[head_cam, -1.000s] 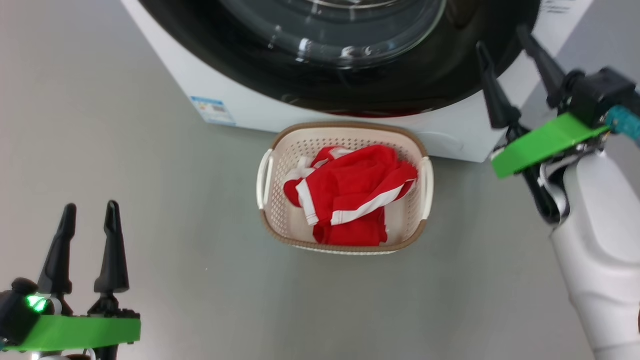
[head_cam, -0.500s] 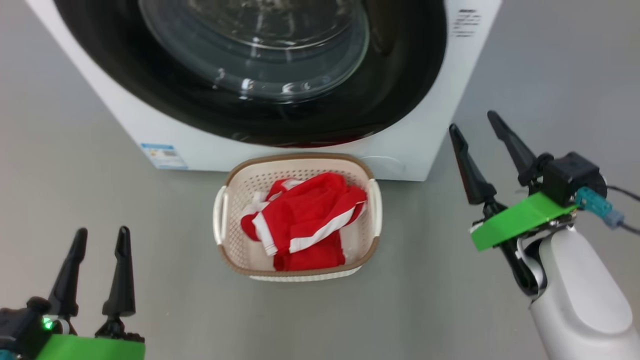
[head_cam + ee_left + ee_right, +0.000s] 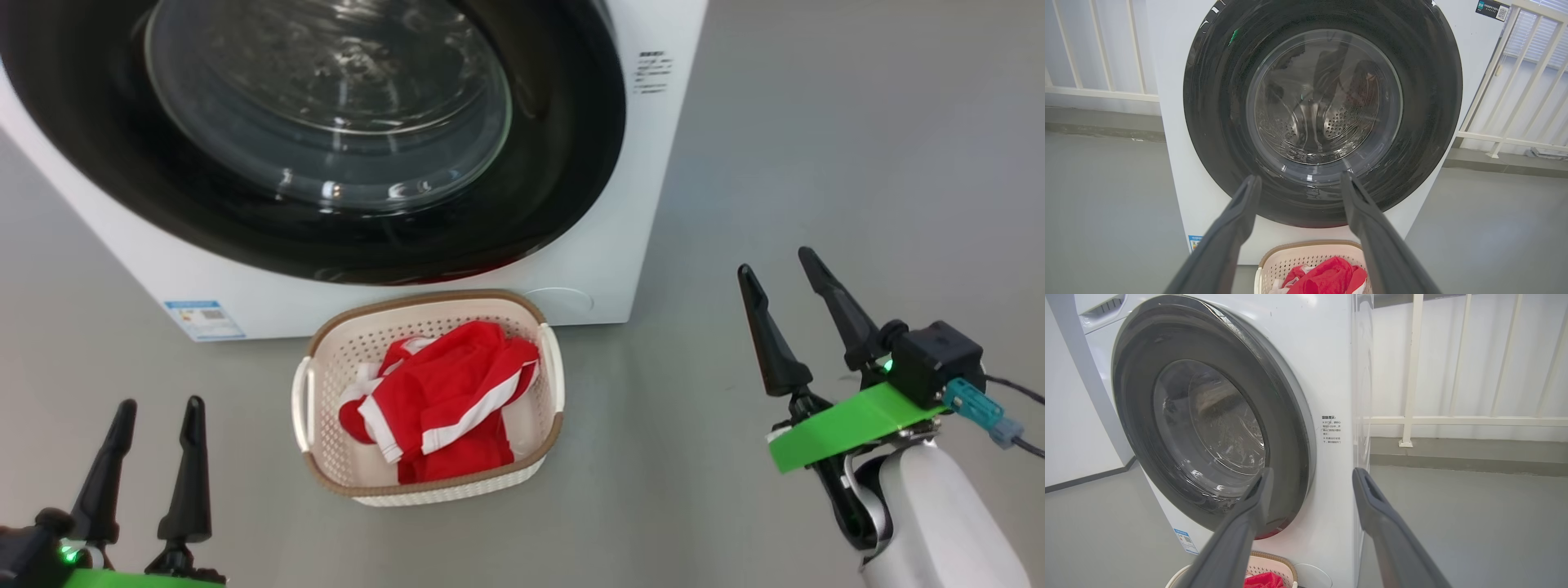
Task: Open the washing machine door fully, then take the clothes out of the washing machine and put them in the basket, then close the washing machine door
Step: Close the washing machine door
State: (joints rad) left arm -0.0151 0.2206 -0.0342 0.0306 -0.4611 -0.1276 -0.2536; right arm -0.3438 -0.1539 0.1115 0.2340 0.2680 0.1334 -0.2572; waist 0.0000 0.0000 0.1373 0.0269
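The white washing machine (image 3: 608,212) stands at the top left of the head view, its round black door (image 3: 563,139) shut flat against the front. Through the glass in the left wrist view the steel drum (image 3: 1323,118) looks bare. On the floor just in front sits the cream basket (image 3: 551,380), holding the red clothes (image 3: 445,396) with white stripes. My left gripper (image 3: 159,404) is open at the lower left, clear of the basket. At the right, beside the machine's corner, my right gripper (image 3: 775,260) is open and holds nothing.
Grey floor (image 3: 816,122) stretches to the right of the machine. A white railing (image 3: 1412,367) runs along the wall behind it, and another railing (image 3: 1515,73) shows past the machine's right side in the left wrist view.
The head camera has pulled back and turned, so machine and basket sit lower and further left in the picture. My right gripper has moved away from the door's rim.
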